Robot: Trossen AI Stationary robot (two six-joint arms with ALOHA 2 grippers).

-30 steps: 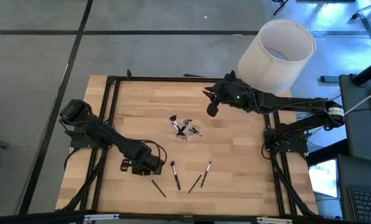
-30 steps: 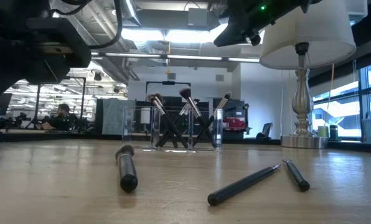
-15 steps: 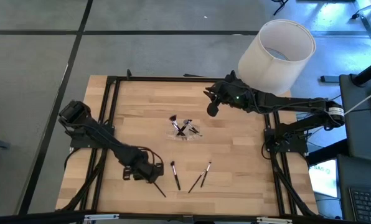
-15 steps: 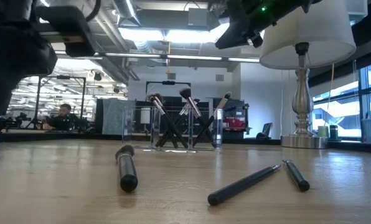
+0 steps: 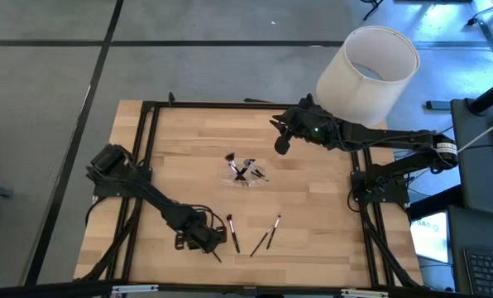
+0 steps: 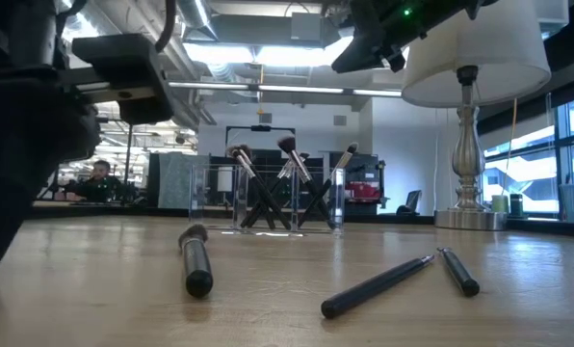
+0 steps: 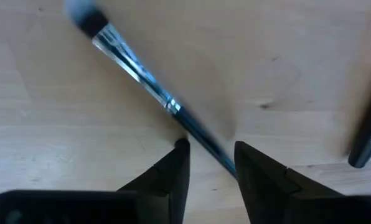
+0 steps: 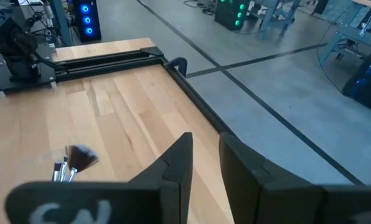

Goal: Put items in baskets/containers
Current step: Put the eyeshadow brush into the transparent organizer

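Pale wood table [image 5: 313,215], loose brushes [image 5: 267,233], lamp [image 5: 367,70] behind, open workshop

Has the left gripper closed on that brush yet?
No, in the left wrist view the left gripper is open, its jaws straddling the brush, which lies flat on the table.

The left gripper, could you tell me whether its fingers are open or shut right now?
Open. In the left wrist view the left gripper shows a clear gap between its fingers, and a makeup brush lying on the table runs through that gap, not yet clamped.
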